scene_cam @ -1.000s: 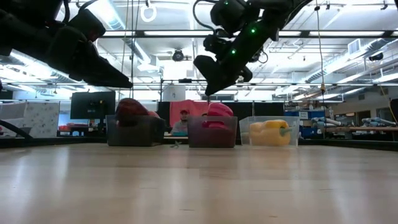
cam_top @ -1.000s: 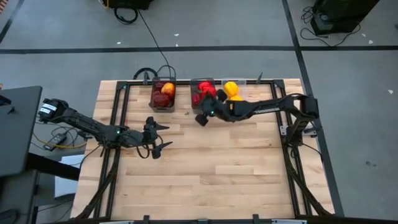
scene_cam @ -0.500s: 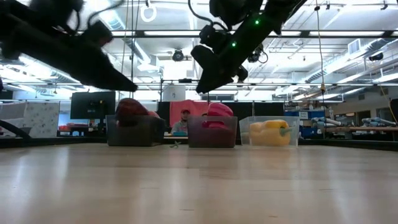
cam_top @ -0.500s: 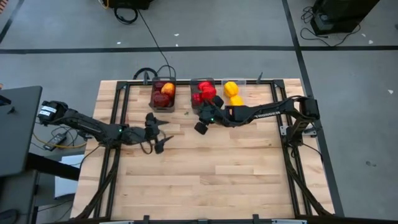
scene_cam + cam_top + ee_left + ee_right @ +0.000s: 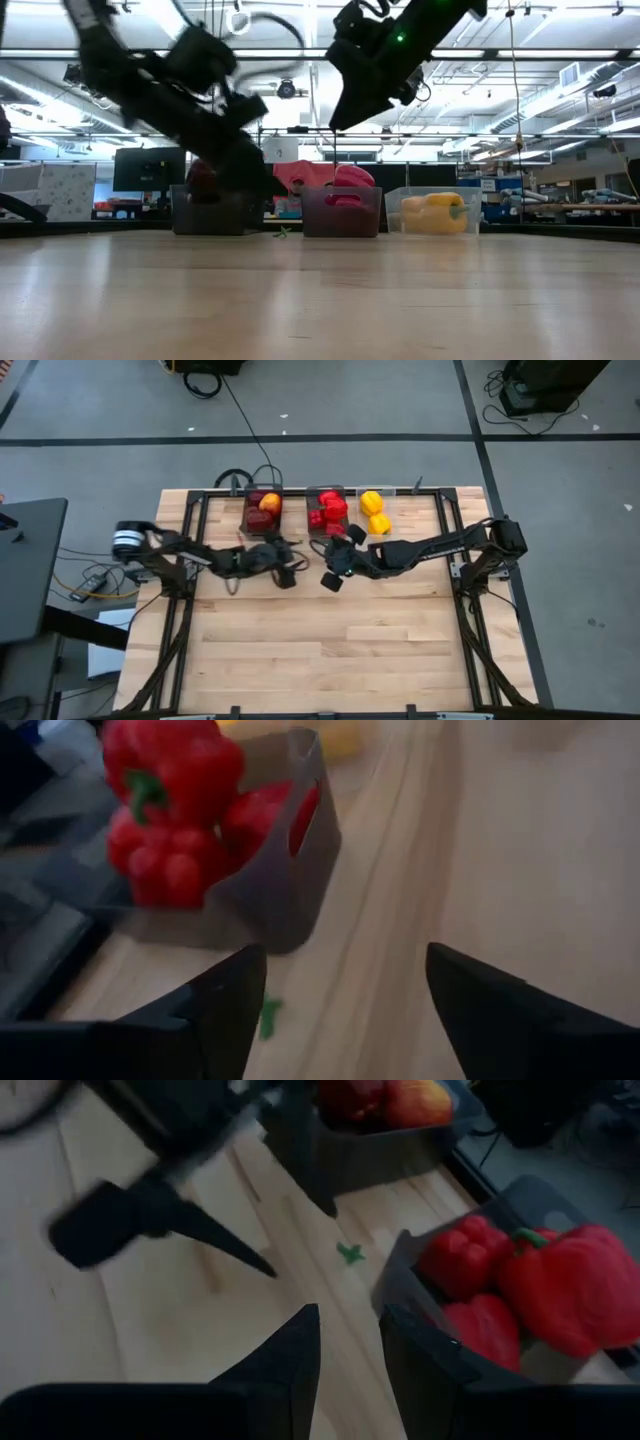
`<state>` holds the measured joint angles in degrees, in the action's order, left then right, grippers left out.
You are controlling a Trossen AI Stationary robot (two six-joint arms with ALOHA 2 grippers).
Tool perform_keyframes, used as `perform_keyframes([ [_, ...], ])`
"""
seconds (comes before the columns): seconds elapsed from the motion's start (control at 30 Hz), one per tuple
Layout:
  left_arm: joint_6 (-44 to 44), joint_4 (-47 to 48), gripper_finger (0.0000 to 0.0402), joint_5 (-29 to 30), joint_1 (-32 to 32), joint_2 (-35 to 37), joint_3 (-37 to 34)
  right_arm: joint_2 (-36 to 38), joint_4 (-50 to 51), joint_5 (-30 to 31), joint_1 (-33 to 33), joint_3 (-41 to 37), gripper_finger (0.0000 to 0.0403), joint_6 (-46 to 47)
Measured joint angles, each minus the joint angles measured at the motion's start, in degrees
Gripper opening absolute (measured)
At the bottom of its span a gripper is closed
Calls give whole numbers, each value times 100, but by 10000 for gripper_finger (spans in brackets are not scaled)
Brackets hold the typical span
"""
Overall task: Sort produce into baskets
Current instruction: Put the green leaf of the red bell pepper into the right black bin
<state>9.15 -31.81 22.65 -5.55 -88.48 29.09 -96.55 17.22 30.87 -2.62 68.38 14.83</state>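
Three baskets stand in a row at the table's far edge. A dark one holds apples, a dark one holds red bell peppers, and a nearly clear one holds yellow peppers. My left gripper hangs open and empty above the table, just near of the gap between the apple and red pepper baskets. My right gripper hangs above the table near of the red pepper basket, its fingers a little apart and empty. The left gripper also shows in the right wrist view.
A small green scrap lies on the wood in front of the baskets. The two grippers hang close together at mid-table. Bare wood spreads over the table's near half. A black frame runs round the table.
My left gripper has swung fast toward the table's right and far edge, up to the baskets. My right gripper has drawn back from the red pepper basket toward the near edge. Both stay empty.
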Motion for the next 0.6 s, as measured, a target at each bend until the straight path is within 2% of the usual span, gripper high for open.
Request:
perform_keyframes([
  [0.13, -276, 529, 265, 18, -294, -675, 650, 49, 400, 282, -43, 0, 122, 154],
  [0.3, -467, 1831, 262, -14, -768, -1077, 1375, 97, 1008, 611, -20, -2, 122, 364],
  [0.43, -361, 2202, 262, -390, -1044, -1114, 1566, 129, 1434, 844, -14, 0, 122, 592],
  [0.6, -274, 2196, 244, -1204, -1363, -1116, 1660, 130, 1706, 911, -14, 0, 122, 706],
])
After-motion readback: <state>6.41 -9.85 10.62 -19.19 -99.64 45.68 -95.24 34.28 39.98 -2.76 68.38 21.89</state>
